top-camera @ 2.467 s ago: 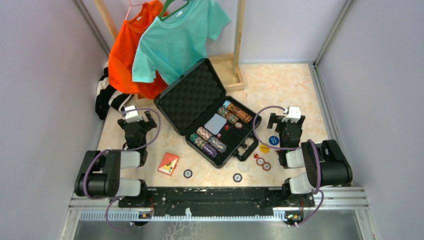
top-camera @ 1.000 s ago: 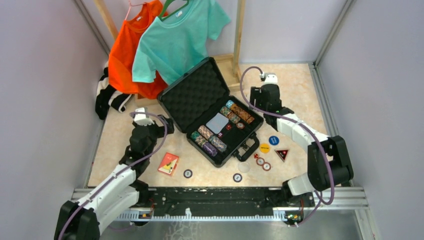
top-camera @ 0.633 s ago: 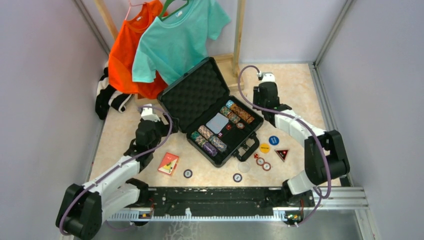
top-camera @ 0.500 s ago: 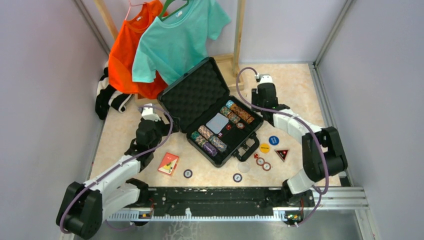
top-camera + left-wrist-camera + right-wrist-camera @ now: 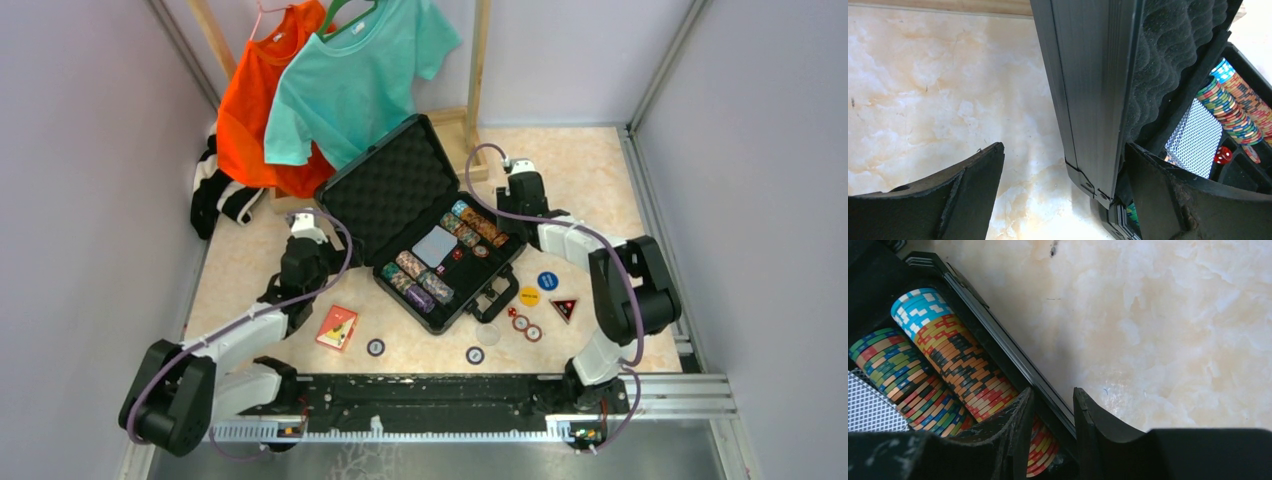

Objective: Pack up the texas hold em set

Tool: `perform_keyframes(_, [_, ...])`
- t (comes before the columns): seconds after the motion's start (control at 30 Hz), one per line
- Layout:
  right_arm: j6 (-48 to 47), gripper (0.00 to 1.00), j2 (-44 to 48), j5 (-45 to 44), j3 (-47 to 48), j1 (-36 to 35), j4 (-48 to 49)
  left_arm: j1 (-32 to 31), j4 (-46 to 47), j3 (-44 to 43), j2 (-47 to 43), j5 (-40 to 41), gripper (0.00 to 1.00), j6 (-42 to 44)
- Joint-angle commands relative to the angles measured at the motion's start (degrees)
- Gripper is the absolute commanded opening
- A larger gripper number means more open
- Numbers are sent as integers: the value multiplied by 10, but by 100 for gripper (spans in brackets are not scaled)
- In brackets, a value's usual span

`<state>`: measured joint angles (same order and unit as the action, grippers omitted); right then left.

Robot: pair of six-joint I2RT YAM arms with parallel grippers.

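The black briefcase (image 5: 385, 190) lies open, its foam lid leaning back. The tray holds rows of poker chips (image 5: 963, 365) and a deck of cards (image 5: 433, 245). My left gripper (image 5: 306, 245) is open at the lid's left corner. In the left wrist view the lid edge (image 5: 1088, 100) stands between the fingers, close to the right one. My right gripper (image 5: 1054, 392) is part open over the tray's far right wall (image 5: 1013, 357), one finger inside by the chips and one outside. On the table lie the red-orange card box (image 5: 337, 326), a blue button (image 5: 547, 281), a yellow button (image 5: 529, 296) and loose chips (image 5: 376, 347).
An orange shirt (image 5: 255, 100) and a teal shirt (image 5: 350, 80) hang on a wooden rack (image 5: 478, 90) behind the case. A striped cloth (image 5: 215, 195) lies at the back left. A red-and-black triangle (image 5: 564, 308) and a red die (image 5: 511, 311) sit right of the case handle.
Both arms have stretched from their rest poses to the case: the left to the lid's corner, the right to the tray's far wall, where its jaws narrowed over the wall.
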<state>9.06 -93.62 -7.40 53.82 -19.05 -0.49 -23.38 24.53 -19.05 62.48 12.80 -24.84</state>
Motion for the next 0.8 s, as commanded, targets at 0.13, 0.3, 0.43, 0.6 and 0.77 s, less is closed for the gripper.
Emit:
perform_keyframes(0.13, [-4,36,-42,-16,19,2,31,-2,29,-21,22,8,95,8])
perform_keyframes(0.3, [-2,34,-53,-23,28,5,26,-2,31,-27,36,25,96,12])
perform_keyframes(0.43, [0,33,-46,-44,23,7,26,-1,27,-39,47,35,97,20])
perform_keyframes(0.6, [3,32,-35,-35,22,13,25,-1,22,-55,66,49,97,21])
perform_keyframes(0.77, [6,27,-40,-45,26,15,15,6,6,-81,97,59,98,24])
